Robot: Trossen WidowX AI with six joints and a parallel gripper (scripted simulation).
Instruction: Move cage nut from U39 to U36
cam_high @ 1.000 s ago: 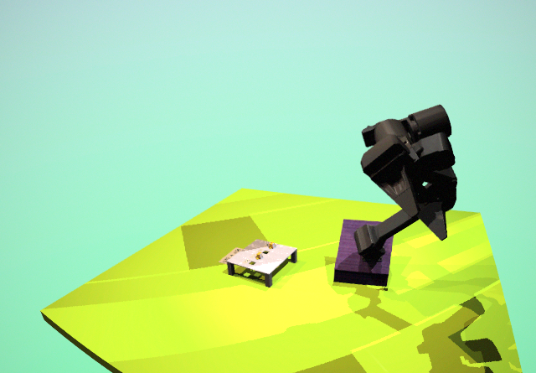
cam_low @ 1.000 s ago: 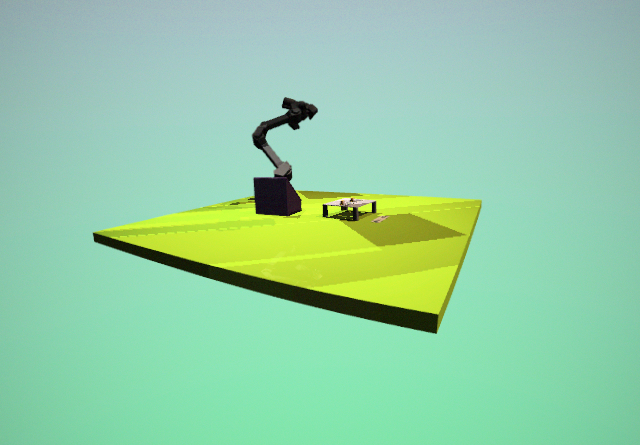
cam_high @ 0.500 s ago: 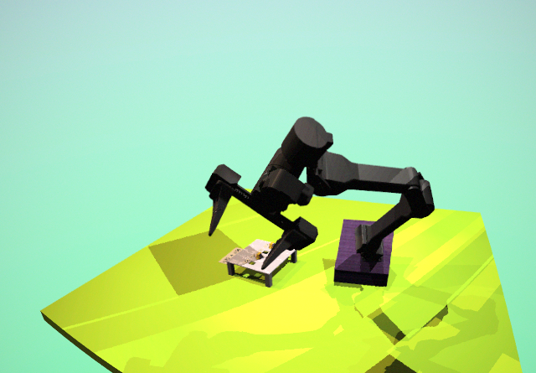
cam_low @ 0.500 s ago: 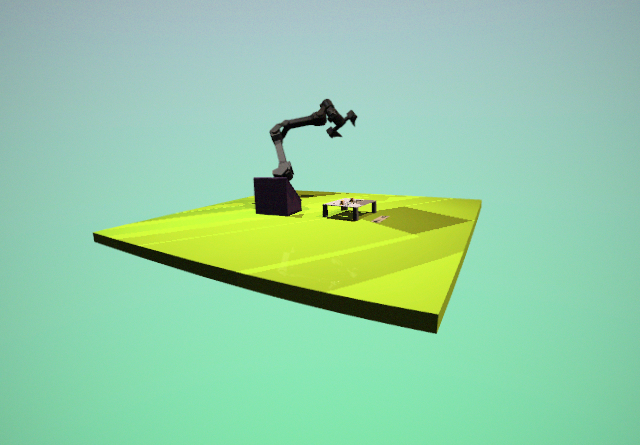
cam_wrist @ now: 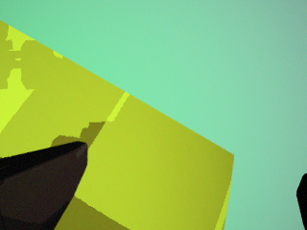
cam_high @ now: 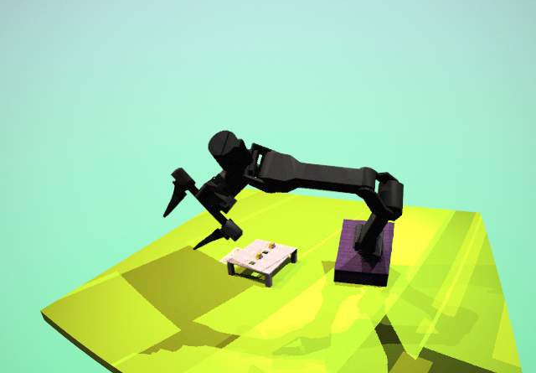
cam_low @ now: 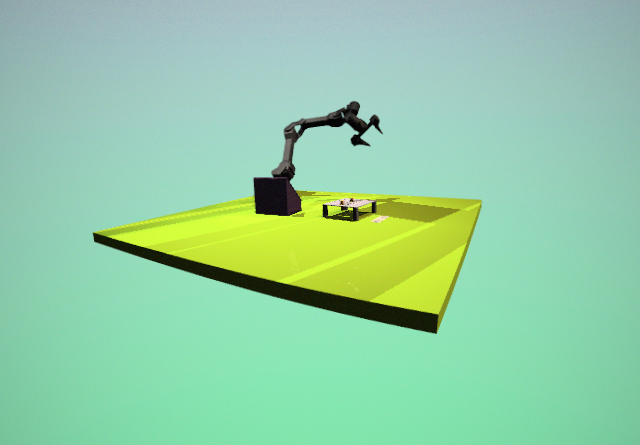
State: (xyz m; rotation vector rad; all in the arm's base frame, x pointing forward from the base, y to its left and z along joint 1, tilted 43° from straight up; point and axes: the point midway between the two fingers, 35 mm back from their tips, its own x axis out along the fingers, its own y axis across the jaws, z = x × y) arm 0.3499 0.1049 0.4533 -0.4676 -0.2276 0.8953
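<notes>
The white rail plate stands on short dark legs. Two small yellow-orange cage nuts sit on it: one nut towards the back right and another nut nearer its middle. A dark square hole shows between them, and another hole lies nearer the front edge. Hole numbers are too small to read, and the spring wings cannot be made out. My gripper is wide open and empty, high above the table and beyond the plate's far side from the base. The wrist view shows neither plate nor nuts.
A flat pale card lies on the yellow-green table beside the plate, partly hidden behind it in the top view. The arm stands on a purple base block. The table's edge and corner show in the wrist view.
</notes>
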